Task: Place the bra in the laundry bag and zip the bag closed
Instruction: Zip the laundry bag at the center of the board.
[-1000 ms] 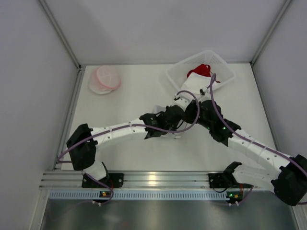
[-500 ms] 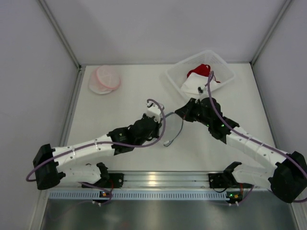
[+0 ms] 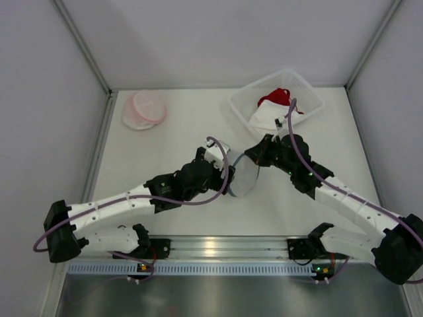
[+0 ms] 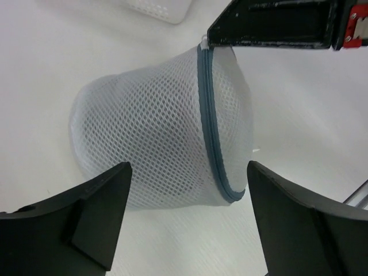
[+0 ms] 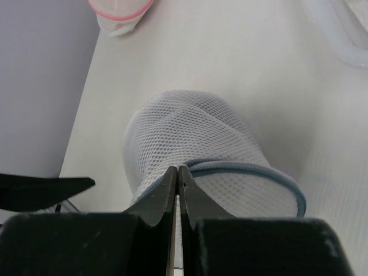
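Note:
The laundry bag (image 3: 243,177), white mesh with a blue-grey zip rim (image 4: 208,121), is held up over mid-table, puffed into a round tub shape (image 5: 195,144). My right gripper (image 3: 255,157) is shut on the rim by the zip (image 5: 177,170); it shows as a black block (image 4: 270,23) in the left wrist view. My left gripper (image 3: 227,173) is open just in front of the bag, its fingers apart on either side (image 4: 187,170) and touching nothing. A red garment (image 3: 274,98) lies in the basket, and pink-and-white round cups (image 3: 145,109) lie at the back left. I cannot tell which is the bra.
A clear plastic basket (image 3: 307,89) stands at the back right and also holds a white cloth (image 3: 264,119). Walls close in the table on three sides. A metal rail (image 3: 211,247) runs along the near edge.
Both arms have stayed over mid-table. The left gripper has let go and opened, and the flattened bag has sprung into a round shape.

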